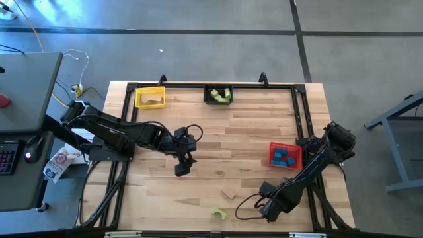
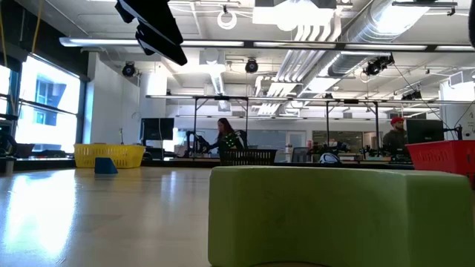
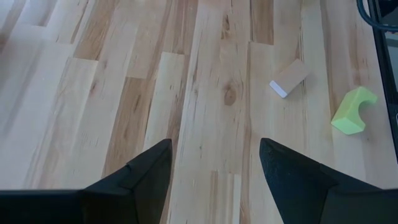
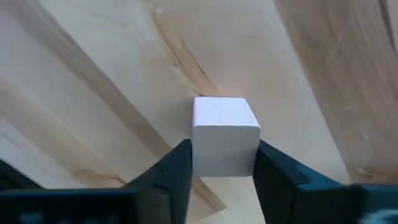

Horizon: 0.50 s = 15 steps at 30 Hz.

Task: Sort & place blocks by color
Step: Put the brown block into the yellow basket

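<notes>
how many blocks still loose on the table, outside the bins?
3 visible: a tan block and a green arch block, both near the front edge, and a blue block in front of the yellow bin. The right gripper also pinches a pale cube, hidden in the high view.

Green block (image 2: 338, 215) loomed across the lower right of the low view, cut off by the bottom and right edges, hiding most of the table behind. Red bin (image 2: 443, 157) clipped by the right edge there. Only a dark piece of an arm (image 2: 152, 28) showed at the upper left, cut by the top edge. In the high view, blue blocks (image 1: 284, 157) in the red bin at right too small to count; contents of the yellow bin (image 1: 150, 98) at upper left too small to tell.
</notes>
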Available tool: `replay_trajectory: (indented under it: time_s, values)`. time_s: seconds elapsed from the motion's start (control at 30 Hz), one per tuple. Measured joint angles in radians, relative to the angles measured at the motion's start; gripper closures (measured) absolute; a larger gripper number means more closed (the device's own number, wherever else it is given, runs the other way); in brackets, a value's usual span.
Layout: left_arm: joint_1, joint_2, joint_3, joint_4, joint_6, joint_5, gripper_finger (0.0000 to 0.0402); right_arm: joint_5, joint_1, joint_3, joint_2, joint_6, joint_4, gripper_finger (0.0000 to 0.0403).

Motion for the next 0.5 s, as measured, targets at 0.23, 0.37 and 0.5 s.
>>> replay_trajectory:
  time_s: [0.23,0.37,0.5]
  values:
    - [0.0,0.0,0.0,0.0,0.0,-0.002,0.0174,0.037,-0.011,0.016,0.0,-0.057,0.011,0.0303]
    - [0.0,0.0,0.0,0.0,0.0,-0.009,0.0174,0.102,-0.037,0.023,-0.016,-0.115,0.016,0.0303]
    - [0.0,0.0,0.0,0.001,0.009,-0.013,0.0174,0.2,-0.073,0.023,-0.067,-0.175,0.017,0.0303]
